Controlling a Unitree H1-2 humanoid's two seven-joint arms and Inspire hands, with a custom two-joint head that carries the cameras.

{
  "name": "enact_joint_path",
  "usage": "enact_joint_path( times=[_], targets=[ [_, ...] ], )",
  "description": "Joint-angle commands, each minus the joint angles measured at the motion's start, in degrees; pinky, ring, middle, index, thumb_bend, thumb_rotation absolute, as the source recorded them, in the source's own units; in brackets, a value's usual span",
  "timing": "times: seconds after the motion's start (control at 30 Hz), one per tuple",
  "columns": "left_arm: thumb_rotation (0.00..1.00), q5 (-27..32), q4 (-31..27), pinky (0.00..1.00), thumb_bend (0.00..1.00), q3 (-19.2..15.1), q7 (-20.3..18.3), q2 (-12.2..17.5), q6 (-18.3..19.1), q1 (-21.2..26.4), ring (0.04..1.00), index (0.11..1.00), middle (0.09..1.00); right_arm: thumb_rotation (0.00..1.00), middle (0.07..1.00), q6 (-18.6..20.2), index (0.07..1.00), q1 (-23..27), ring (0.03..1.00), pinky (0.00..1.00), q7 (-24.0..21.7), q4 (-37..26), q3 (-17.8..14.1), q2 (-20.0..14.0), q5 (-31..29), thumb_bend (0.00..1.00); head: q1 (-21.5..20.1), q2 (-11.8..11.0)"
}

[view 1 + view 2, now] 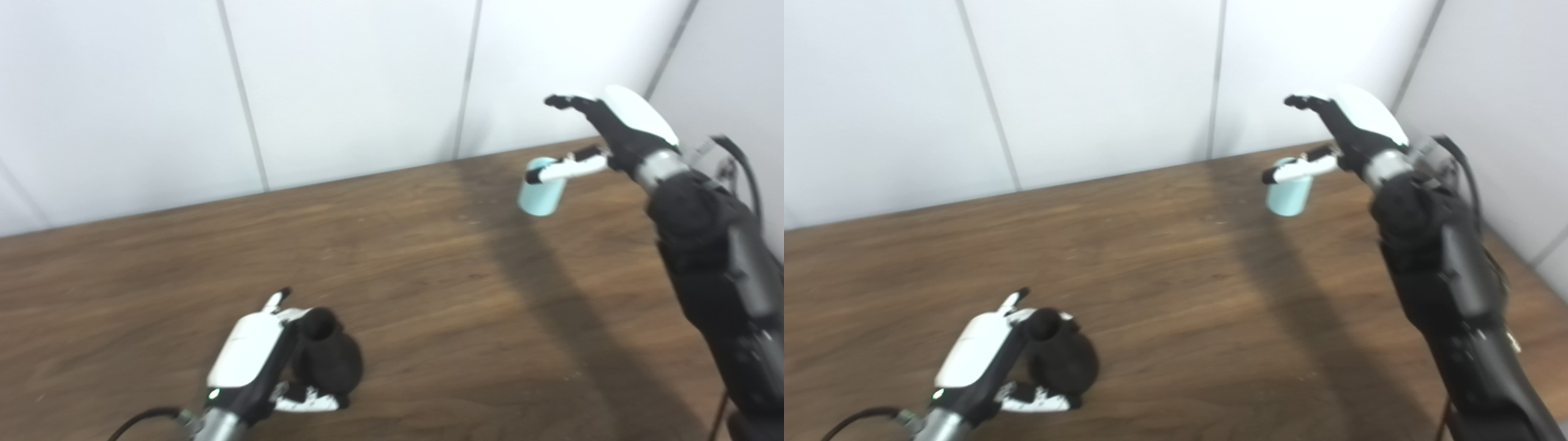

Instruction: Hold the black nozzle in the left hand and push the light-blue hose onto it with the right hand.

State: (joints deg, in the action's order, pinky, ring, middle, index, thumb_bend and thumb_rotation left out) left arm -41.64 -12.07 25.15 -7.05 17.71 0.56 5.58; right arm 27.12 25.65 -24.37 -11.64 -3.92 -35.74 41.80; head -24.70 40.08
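Two robot hands work apart: left robot hand [254, 361] wraps the black nozzle [327, 358] near-left on the table [429, 294]; right robot hand [603, 131], raised far-right, spreads open above the hose [540, 193].

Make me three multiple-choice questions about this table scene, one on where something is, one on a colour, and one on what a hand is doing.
1. Where is the light-blue hose?
A. far right of the table, by the right hand
B. near left corner
C. beside the nozzle

2. What colour is the nozzle?
A. white
B. black
C. red

3. What is the left hand doing?
A. hanging open in the air
B. wrapped around the nozzle
C. holding the hose

Answers:
1. A, the hose sits near the back wall with the right hand's fingers raised above it.
2. B, it is dark all over.
3. B, its fingers curl round the nozzle's base.
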Motion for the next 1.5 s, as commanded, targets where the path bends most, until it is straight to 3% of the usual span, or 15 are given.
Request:
enact_joint_path(
  times=[0.0,0.27,0.47,0.63,0.9,1.27,1.47],
  targets=[
    [0.0,-1.42,3.52,1.0,0.52,0.05,-2.49,3.11,-0.14,-2.5,0.712,0.488,0.486,0.31,0.877,-0.32,0.841,3.0,0.939,0.93,1.01,1.68,0.78,-1.6,1.46,0.79,-0.46,0.09],
    [0.0,-1.25,4.75,1.0,0.52,-1.5,-2.0,3.85,-2.62,-2.27,0.714,0.489,0.485,0.27,0.904,-0.23,0.862,6.98,0.962,0.94,-2.17,10.62,4.87,-2.96,4.98,0.86,-2.94,0.29],
    [0.0,-0.8,4.73,1.0,0.52,-2.19,-2.94,4.05,-2.14,-2.24,0.716,0.503,0.454,0.22,0.914,-0.44,0.867,10.66,0.957,0.95,-0.97,19.31,8.81,-3.04,5.33,0.89,-4.0,0.31],
    [0.0,-0.21,3.84,1.0,0.52,-2.68,-3.86,4.5,-1.98,-2.36,0.716,0.495,0.472,0.21,0.912,-0.39,0.869,15.09,0.929,0.9,-2.0,26.62,13.48,-3.01,6.28,0.91,-5.43,1.06],
    [0.0,-0.28,2.98,1.0,0.52,-2.95,-4.59,4.27,-1.63,-2.82,0.715,0.485,0.489,0.19,0.906,-1.87,0.881,20.37,0.909,0.85,-1.49,36.04,17.21,-3.02,4.15,0.91,-4.46,1.45],
    [0.0,0.17,2.32,1.0,0.52,-3.23,-5.5,4.25,-1.53,-3.58,0.717,0.484,0.49,0.16,0.834,-0.35,0.871,22.47,0.844,0.75,0.9,41.08,18.24,-0.2,2.95,0.89,-3.49,1.95],
    [0.0,0.39,2.02,1.0,0.52,-3.43,-5.9,4.03,-1.31,-3.97,0.717,0.477,0.502,0.14,0.797,-1.11,0.827,22.99,0.791,0.7,1.92,41.69,20.8,-0.63,3.49,0.89,-3.18,2.13]
  ],
)
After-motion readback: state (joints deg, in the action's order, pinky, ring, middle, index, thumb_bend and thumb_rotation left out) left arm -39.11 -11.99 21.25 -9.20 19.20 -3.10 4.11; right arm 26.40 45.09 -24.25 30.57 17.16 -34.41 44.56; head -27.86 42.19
